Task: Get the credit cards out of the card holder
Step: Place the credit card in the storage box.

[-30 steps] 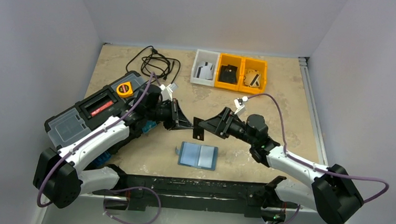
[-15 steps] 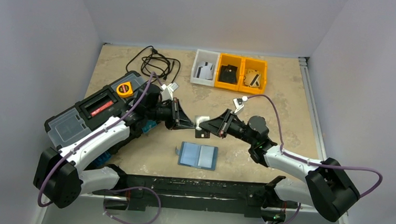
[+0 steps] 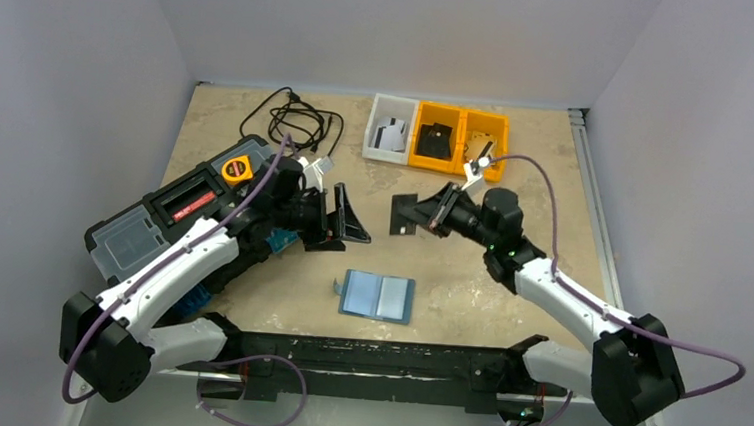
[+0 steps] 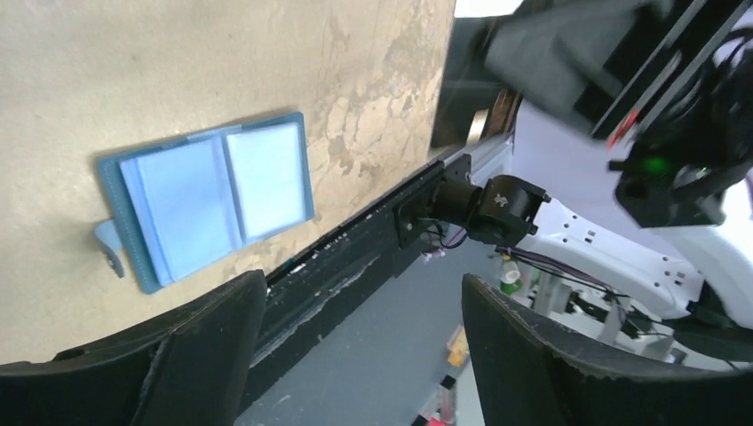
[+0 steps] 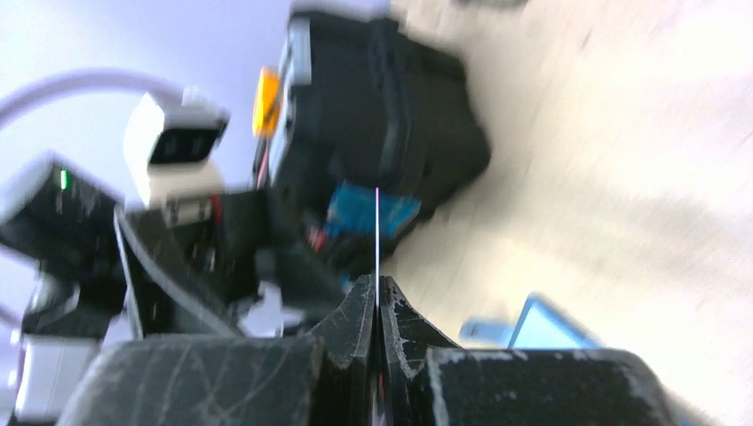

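Observation:
The card holder (image 3: 377, 296) lies open on the table, light blue inside, and also shows in the left wrist view (image 4: 213, 204). My right gripper (image 3: 423, 216) is shut on a black credit card (image 3: 405, 214), held roughly flat in the air above the table's middle. In the right wrist view that card is a thin line (image 5: 377, 240) rising from the closed fingertips (image 5: 378, 288). My left gripper (image 3: 347, 221) hovers open to the left of the card, apart from it, with nothing between its fingers (image 4: 362, 293).
A white bin (image 3: 391, 132) and two yellow bins (image 3: 436, 137) (image 3: 483, 142) at the back each hold cards. A black toolbox (image 3: 177, 214) with a yellow tape measure (image 3: 238, 170) lies under the left arm. A black cable (image 3: 294, 117) coils at the back left.
The left gripper opened and let go of the black card. The right gripper shut on the card and carried it right and toward the back.

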`<action>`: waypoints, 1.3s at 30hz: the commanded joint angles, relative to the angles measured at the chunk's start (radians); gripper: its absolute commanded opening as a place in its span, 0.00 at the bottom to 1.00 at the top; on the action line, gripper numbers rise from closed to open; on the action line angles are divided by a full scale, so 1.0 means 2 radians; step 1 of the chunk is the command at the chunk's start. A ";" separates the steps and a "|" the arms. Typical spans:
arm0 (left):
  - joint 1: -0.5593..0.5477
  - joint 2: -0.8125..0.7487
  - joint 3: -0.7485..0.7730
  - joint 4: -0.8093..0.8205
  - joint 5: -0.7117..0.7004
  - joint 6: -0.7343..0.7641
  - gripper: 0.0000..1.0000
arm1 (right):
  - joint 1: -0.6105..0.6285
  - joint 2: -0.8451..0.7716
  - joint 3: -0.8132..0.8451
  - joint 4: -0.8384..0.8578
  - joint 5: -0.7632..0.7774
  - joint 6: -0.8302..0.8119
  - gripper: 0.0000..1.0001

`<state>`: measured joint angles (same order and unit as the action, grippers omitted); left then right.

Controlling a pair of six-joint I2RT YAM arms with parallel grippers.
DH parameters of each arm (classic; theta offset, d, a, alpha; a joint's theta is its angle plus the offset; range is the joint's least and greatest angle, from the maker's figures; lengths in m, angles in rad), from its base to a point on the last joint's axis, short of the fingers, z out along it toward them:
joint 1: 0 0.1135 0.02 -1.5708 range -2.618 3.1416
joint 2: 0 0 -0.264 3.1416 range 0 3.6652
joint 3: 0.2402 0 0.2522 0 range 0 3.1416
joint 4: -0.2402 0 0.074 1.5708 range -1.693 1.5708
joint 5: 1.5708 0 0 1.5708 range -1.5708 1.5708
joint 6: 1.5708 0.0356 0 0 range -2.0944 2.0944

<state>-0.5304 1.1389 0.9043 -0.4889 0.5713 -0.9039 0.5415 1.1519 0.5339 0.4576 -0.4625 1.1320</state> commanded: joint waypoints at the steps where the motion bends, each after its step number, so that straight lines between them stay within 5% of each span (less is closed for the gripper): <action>1: -0.001 -0.030 0.049 -0.077 -0.054 0.064 0.82 | -0.078 0.030 0.103 -0.131 0.015 -0.093 0.00; 9: -0.008 -0.052 0.057 -0.130 -0.092 0.099 0.86 | -0.147 0.202 0.314 -0.240 0.068 -0.180 0.00; 19: -0.010 -0.077 0.054 -0.162 -0.104 0.121 0.86 | -0.159 0.465 0.602 -0.341 0.123 -0.214 0.00; 28: -0.011 -0.111 0.034 -0.190 -0.117 0.129 0.86 | -0.172 0.575 0.745 -0.402 0.153 -0.231 0.00; 39: -0.012 -0.119 0.011 -0.188 -0.128 0.128 0.86 | -0.174 0.583 0.765 -0.414 0.134 -0.229 0.41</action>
<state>-0.5468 0.9161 0.9424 -0.8650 0.3363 -0.6678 0.1936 2.3695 2.0193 -0.3588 -0.1837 0.6796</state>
